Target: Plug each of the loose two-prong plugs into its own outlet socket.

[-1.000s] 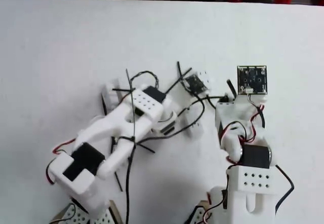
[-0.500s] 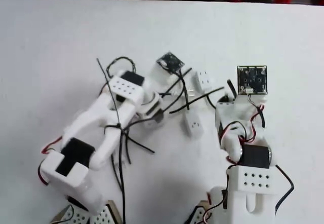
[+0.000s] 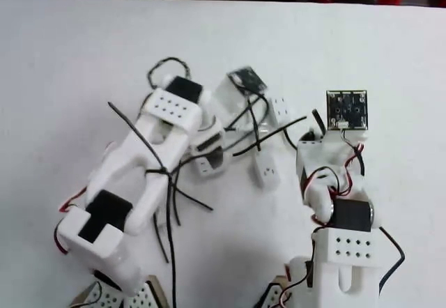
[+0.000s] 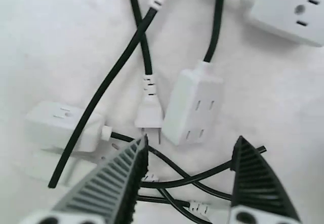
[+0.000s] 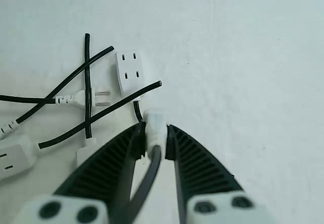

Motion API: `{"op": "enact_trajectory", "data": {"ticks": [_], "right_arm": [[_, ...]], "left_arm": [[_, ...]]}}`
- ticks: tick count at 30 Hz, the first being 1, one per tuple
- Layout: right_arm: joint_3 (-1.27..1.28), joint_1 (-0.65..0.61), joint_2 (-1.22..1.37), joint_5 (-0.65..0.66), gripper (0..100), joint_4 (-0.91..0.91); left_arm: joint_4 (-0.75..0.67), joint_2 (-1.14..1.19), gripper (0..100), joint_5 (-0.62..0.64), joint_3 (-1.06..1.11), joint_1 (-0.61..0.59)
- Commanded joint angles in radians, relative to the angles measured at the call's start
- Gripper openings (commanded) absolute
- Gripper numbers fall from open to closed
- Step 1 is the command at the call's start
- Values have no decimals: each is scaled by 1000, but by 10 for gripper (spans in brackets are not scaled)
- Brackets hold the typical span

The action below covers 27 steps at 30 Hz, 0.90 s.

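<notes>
Tangled black cords (image 4: 216,26) crowd the outlet blocks (image 4: 192,107).

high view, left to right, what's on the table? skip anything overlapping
left arm → outlet block → right arm. The cables and the other outlets overlap these, so they are left out.

Two arms: left arm (image 3: 132,165), right arm (image 3: 345,249); two grippers: left gripper (image 4: 191,145), right gripper (image 5: 154,133); several white outlet blocks, among them grounded block (image 4: 288,6), twin-slot block (image 4: 192,107), side block (image 4: 58,125); several plugs: loose plugs (image 4: 149,116), held plug (image 5: 154,120); black cords too tangled to count.
</notes>
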Motion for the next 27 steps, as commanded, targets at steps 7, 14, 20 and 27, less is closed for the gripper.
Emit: {"op": "enact_trajectory", "data": {"ticks": [7, 14, 20, 27], "right_arm": [[-44, -2, 2, -6, 18, -18], [-44, -4, 4, -6, 18, -18], [-44, -4, 4, -6, 18, -19], [-44, -1, 4, -6, 18, -19]], "left_arm": [[-262, -2, 267, -23, 195, 19], [-362, 76, 204, -15, 272, 21], [-276, 101, 128, 20, 213, 136], [-141, 104, 134, 296, 51, 255]]}}
